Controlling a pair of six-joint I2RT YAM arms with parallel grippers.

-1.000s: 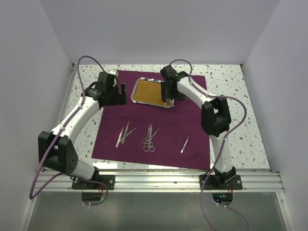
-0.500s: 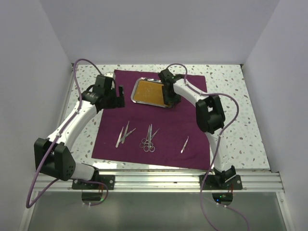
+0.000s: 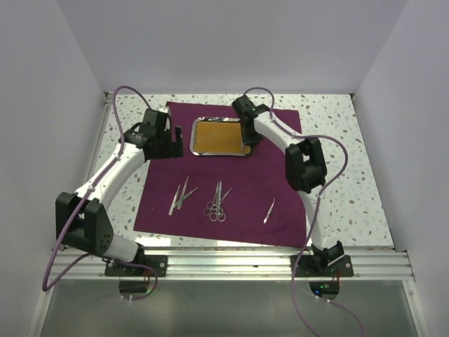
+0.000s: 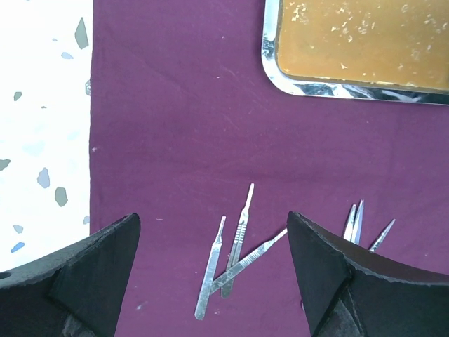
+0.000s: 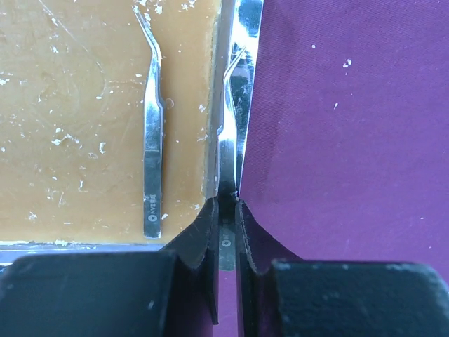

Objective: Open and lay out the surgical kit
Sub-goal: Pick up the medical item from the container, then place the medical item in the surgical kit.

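At the far middle of the maroon cloth wrap (image 3: 245,189), the steel tray (image 3: 193,137) lies flat with its amber inside facing up and a pair of bent tweezers (image 5: 152,119) lying in it. The right gripper (image 5: 226,203) is clenched on another pair of bent tweezers at the tray's right rim, the thin metal pinched between its fingers. The left gripper (image 4: 212,239) hangs released over the cloth's left part. Slim silver instruments (image 3: 217,203) lie in a row on the cloth nearer the arms' bases.
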